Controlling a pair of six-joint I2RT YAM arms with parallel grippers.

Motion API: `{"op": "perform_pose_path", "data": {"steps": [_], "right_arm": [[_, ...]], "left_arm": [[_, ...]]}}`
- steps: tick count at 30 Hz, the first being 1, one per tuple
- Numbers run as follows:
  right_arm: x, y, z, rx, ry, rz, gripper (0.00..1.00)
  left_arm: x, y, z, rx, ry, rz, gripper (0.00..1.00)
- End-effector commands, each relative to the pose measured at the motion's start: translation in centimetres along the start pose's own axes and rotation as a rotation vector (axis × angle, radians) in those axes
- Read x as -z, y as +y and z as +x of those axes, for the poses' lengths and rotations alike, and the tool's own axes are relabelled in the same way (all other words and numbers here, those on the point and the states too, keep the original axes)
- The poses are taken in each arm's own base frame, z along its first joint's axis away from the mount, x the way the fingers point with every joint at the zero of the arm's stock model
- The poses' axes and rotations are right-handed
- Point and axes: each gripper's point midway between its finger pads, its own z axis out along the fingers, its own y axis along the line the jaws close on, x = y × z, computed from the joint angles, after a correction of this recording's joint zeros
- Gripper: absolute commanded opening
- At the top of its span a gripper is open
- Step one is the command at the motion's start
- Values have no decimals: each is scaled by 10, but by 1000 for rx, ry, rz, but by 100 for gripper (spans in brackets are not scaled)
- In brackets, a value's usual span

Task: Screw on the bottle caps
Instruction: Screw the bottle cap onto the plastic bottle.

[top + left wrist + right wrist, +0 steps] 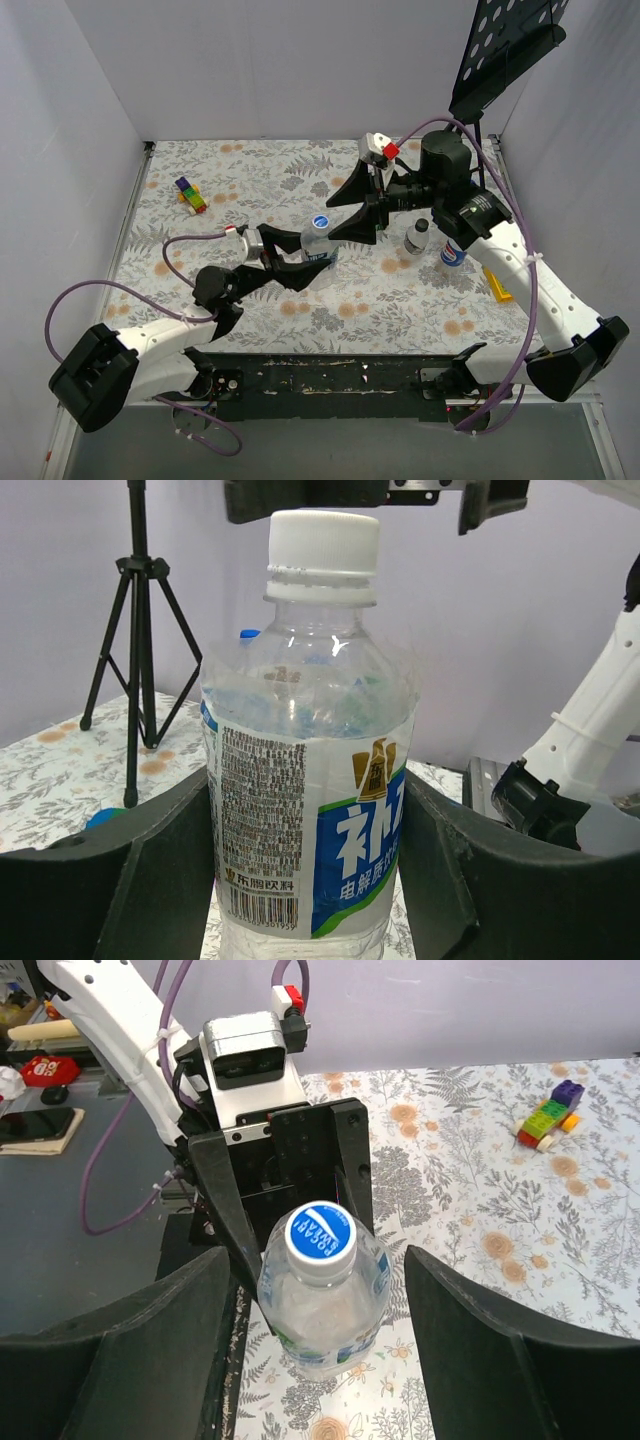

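Here, POCARI SWEAT cap (320,1232), Chinese-lettered bottle (300,810)

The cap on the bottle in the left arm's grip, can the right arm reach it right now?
Probably yes. The right end effector hangs open just above the cap, a finger on either side, nothing between. The left end effector grips the bottle upright.

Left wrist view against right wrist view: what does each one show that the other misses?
Only left wrist: the printed label and a black tripod behind. Only right wrist: the blue top of the cap and toy blocks. Both: that bottle, capped, clamped in the left gripper.
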Motion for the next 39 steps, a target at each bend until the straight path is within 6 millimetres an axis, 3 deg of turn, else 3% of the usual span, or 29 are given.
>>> {"op": "perform_pose_path", "data": {"steps": [1,15,28,30,33,39], "right_arm": [[-4,8,-21,30,-65,-77,78],[-6,30,-10,-26,-63,-151,78],[-7,74,-9,-40,-60,-244,78],[-7,73,-7,-42,-54,-236,77],[-6,53,-9,-9,-38,-99,76],[-2,17,-21,103,2,57,73]], "left_arm": [[-11,-5,-14,-23,-28,49,0],[-7,27,-22,-8,-72,-146,0],[11,71,-21,-4,-70,-419,0],[11,69,-21,-8,-66,-410,0],[7,57,-19,-24,-44,-340,0],[-1,15,-11,-51,12,-91,0]]}}
